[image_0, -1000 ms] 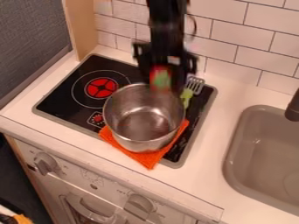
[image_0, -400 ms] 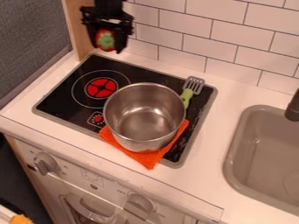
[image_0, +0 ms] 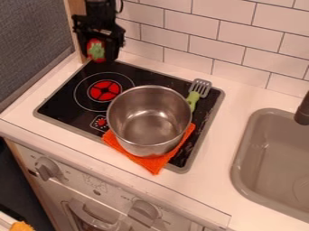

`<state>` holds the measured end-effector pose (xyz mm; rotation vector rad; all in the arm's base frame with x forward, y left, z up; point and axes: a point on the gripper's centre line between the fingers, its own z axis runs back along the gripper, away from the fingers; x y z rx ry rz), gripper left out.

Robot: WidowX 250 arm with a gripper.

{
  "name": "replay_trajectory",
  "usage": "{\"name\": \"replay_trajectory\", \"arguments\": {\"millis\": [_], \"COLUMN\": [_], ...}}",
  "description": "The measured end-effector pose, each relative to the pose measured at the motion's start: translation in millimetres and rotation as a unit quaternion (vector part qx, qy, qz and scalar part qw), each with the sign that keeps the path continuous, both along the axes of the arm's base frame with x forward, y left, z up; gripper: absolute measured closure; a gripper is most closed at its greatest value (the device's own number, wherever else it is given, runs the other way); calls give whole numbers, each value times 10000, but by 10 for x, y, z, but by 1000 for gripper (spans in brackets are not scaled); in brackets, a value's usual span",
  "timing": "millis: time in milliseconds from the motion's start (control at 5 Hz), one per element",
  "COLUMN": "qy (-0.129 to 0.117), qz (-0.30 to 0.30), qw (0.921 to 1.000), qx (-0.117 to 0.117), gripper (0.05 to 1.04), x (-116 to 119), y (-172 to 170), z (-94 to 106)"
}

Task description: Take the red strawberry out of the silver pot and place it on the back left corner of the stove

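Observation:
The black gripper (image_0: 96, 56) hangs over the back left corner of the stove, close to the wooden side panel. It is shut on a red strawberry toy (image_0: 96, 50) with a green top, one finger on each side. In front of it and to the right, a steel pot (image_0: 149, 122) stands upright with no lid and nothing visible inside. An orange cloth (image_0: 156, 164) lies partly under the pot. Behind the pot on the right rests a green-handled spatula (image_0: 193, 98) with a grey slotted head.
The black stove top (image_0: 68, 99) has a red burner (image_0: 104, 90) at its left. To the right is a grey sink (image_0: 271, 158) with a dark faucet (image_0: 303, 110). A white tiled wall (image_0: 223, 36) runs along the back, and a wooden panel (image_0: 77, 27) stands at the left.
The gripper has moved left from above the back of the pot to the stove's back left corner, carrying the strawberry, and most recently has come slightly lower. Pot, cloth and spatula have stayed put.

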<state>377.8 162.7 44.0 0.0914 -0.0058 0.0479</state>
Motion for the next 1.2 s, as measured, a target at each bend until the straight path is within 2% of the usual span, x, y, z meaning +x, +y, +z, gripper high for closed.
{"name": "replay_trajectory", "arguments": {"millis": [200, 400, 600, 800, 1000, 1200], "qy": [51, -58, -175, -343, -430, -596], "qz": [125, 285, 278, 193, 174, 39], "qw": [9999, 9996, 9994, 9989, 9984, 9976], "qx": [91, -53, -112, -248, -329, -361], "gripper": [300, 300, 233, 76, 81, 83], "x": [16, -13, 1, 8, -52, -41], "y": [49, 191, 225, 201, 188, 148], "z": [-203, -305, -305, -319, -236, 73]}}
